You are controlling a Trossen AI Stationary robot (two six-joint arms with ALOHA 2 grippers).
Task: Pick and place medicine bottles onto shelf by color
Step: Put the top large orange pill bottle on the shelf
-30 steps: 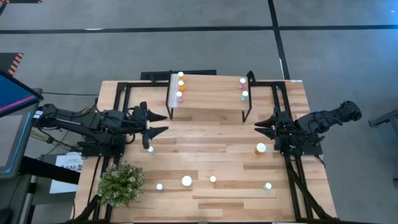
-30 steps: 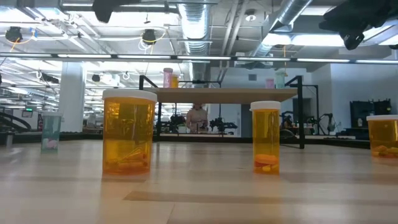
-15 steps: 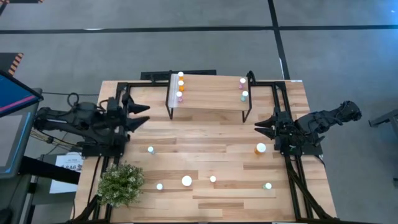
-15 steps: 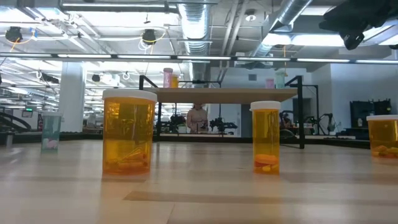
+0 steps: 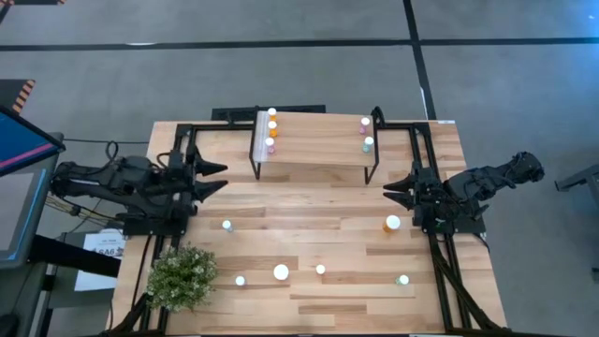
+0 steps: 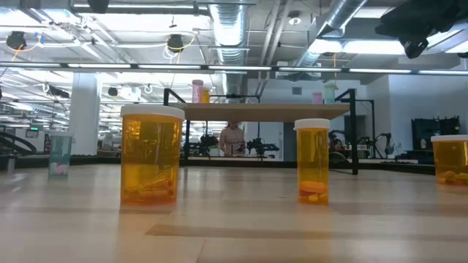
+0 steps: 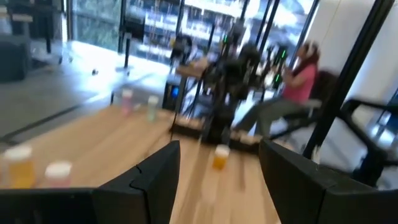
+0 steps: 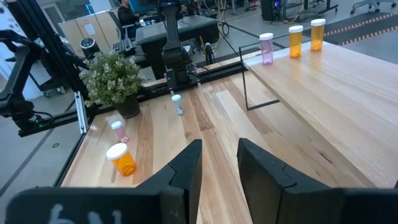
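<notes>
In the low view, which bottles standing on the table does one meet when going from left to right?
Pale green bottle → large orange bottle → slim orange bottle → orange bottle cut by the picture's right edge.

Grey floor point(image 5: 281, 56) crossed by dark lines is surrounding the desk point(image 5: 318, 290); ceiling ducts point(image 6: 227, 22) and strip lights are hanging overhead; a seated person point(image 7: 298, 81) is showing beyond.

Overhead, table-level and two wrist cameras, all sharing the shelf point(image 5: 314, 140).
</notes>
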